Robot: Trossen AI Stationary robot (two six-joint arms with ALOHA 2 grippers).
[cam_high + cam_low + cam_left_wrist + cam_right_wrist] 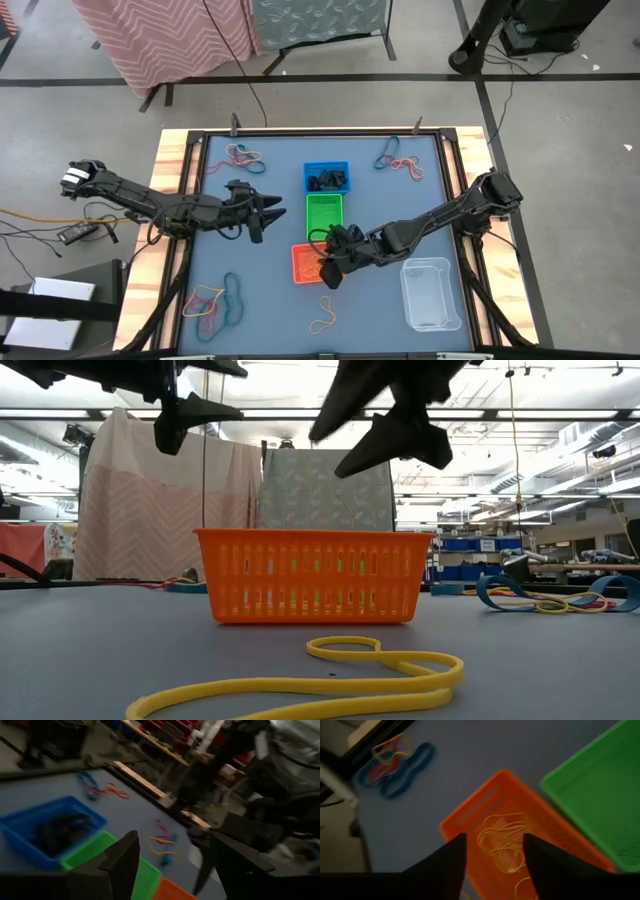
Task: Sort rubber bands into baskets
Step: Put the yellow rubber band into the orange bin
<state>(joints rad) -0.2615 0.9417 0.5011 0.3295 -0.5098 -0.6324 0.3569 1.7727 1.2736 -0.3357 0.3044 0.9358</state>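
The orange basket (306, 263) stands near the middle of the blue-grey table (270, 300), with the green basket (323, 214) and then the blue basket (327, 178) in a row behind it. The right wrist view shows yellow rubber bands (502, 842) lying inside the orange one — the low view cannot show this. The right gripper (331, 266) hovers over this basket, fingers apart and holding nothing. The left gripper (263, 214) is beside the green basket, also open and empty. The clear tub (431, 292) sits near the table's right edge. One yellow band (330, 675) lies on the table in front; more bands (213, 303) lie at the corners. Behind the table hang patterned cloths (150, 510) under ceiling lights.
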